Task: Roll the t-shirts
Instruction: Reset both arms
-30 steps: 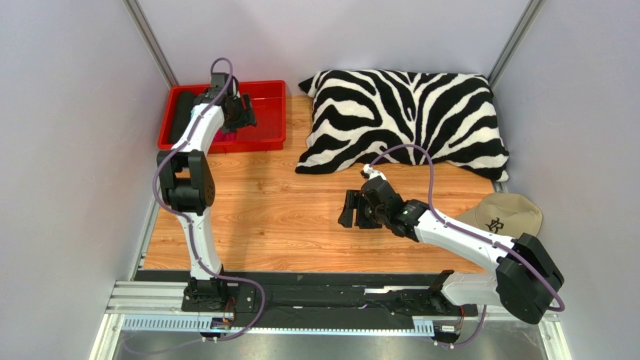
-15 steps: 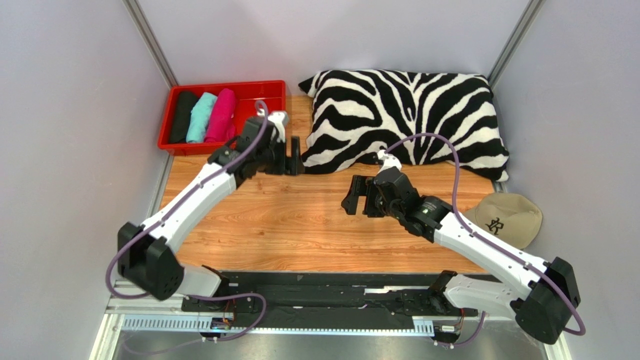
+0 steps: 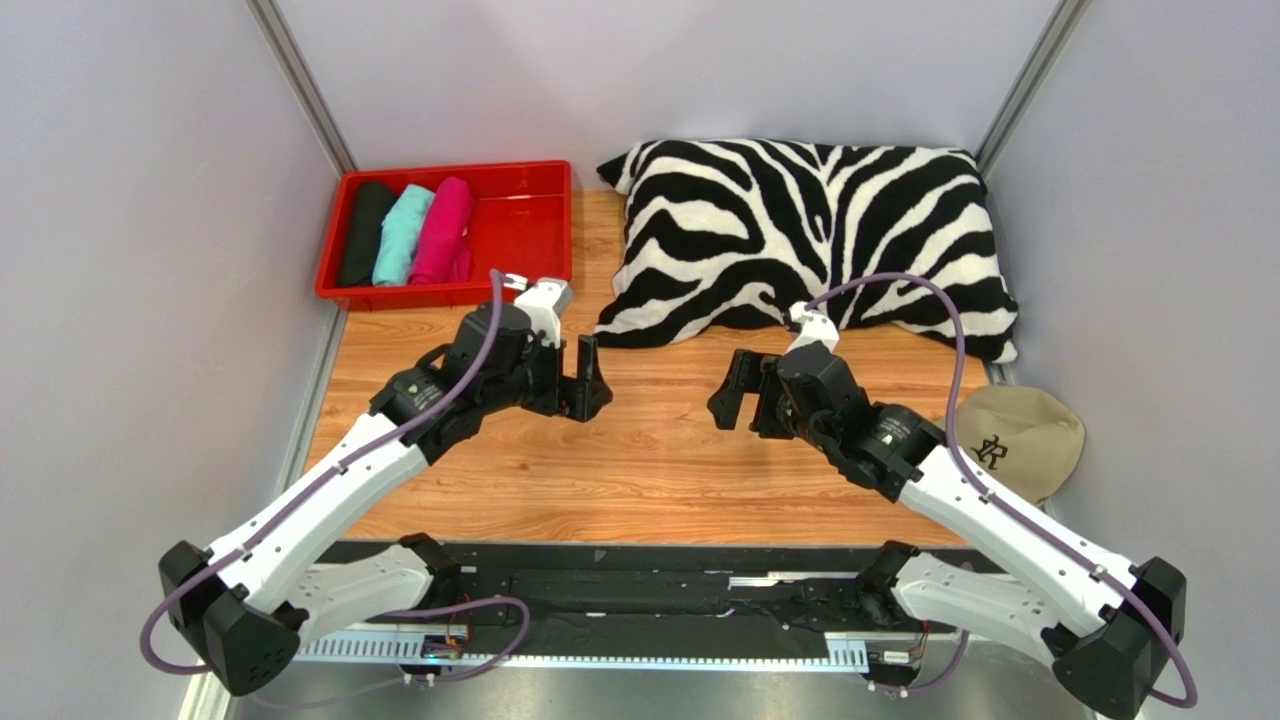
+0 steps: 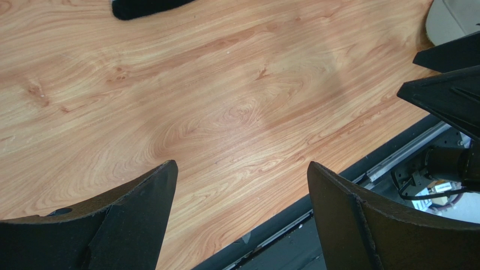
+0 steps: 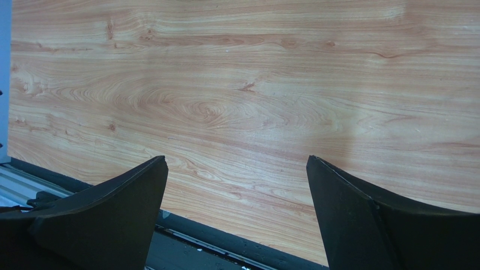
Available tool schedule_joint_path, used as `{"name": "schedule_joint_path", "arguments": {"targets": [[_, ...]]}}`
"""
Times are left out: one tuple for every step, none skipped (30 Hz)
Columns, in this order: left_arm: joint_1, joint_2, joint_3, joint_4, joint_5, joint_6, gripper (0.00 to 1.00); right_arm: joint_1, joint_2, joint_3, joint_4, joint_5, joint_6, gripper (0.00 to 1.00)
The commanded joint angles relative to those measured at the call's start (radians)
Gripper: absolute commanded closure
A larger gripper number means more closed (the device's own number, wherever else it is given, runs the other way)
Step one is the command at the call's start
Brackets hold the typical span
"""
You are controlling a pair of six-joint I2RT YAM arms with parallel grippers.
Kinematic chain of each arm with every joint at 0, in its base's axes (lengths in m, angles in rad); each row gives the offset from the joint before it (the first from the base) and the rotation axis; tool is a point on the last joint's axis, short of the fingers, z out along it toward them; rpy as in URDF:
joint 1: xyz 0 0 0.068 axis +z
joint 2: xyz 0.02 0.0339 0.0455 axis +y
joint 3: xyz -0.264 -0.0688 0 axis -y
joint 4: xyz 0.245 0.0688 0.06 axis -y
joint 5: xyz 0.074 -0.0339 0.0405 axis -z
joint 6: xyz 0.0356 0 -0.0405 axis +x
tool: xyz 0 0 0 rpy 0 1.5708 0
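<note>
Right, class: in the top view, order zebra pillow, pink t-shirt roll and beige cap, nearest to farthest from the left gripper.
1. zebra pillow, just beyond the left gripper
2. pink t-shirt roll, in the back-left red tray
3. beige cap, far right

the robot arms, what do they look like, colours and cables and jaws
Both the left arm and right arm have white shells with black joint housings. A mauve cable loops along each. The left gripper and right gripper are black, with broad wedge-shaped matte jaws.
</note>
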Motion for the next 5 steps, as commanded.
{"name": "schedule_joint_path", "arguments": {"targets": [[0.001, -0.038, 0.012, -0.006, -0.008, 0.053, 0.05, -0.005, -0.037, 0.012, -0.013, 0.057, 0.024, 0.01], [0.001, -0.050, 0.010, -0.003, -0.017, 0.055, 0.03, -0.005, -0.038, 0.012, -0.016, 0.062, 0.027, 0.01], [-0.001, -0.058, 0.007, 0.000, -0.030, 0.038, 0.01, -0.005, -0.041, 0.009, -0.018, 0.072, 0.027, 0.01], [-0.001, -0.066, 0.000, 0.025, -0.025, 0.033, 0.01, -0.005, -0.043, 0.007, -0.021, 0.077, 0.027, 0.00], [0.001, -0.070, -0.002, 0.034, -0.012, 0.035, 0.01, -0.006, -0.044, 0.007, -0.022, 0.080, 0.027, 0.00]]}}
